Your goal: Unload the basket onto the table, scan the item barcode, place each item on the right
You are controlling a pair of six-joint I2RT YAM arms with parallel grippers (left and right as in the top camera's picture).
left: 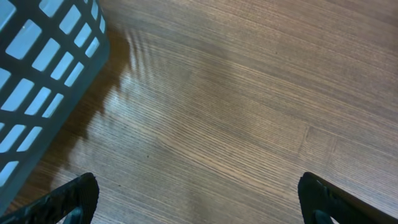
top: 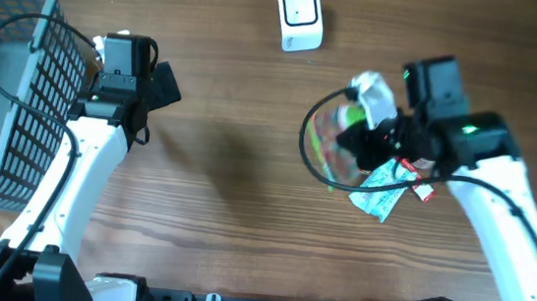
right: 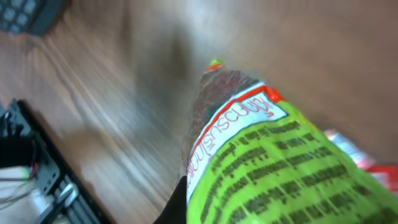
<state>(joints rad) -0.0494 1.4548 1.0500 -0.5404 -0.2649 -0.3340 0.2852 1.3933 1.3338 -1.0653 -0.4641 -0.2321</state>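
Note:
My right gripper (top: 373,139) is shut on the item, a bright green packet (right: 280,168) with dark print and a white, red-edged label, held above the table. From overhead the packet (top: 337,137) shows as a green and clear bag sticking out to the left of the gripper. One dark finger (right: 176,208) shows at the packet's lower left edge; the other is hidden behind it. No barcode can be made out. The white scanner (top: 299,16) stands at the back centre, well apart from the packet. My left gripper (left: 196,205) is open over bare wood with nothing between its fingers.
A grey mesh basket (top: 2,95) stands at the left edge, close to my left arm; its wall (left: 37,81) fills the left wrist view's upper left. A teal packet (top: 381,191) and a small red and white one (top: 424,192) lie under my right arm.

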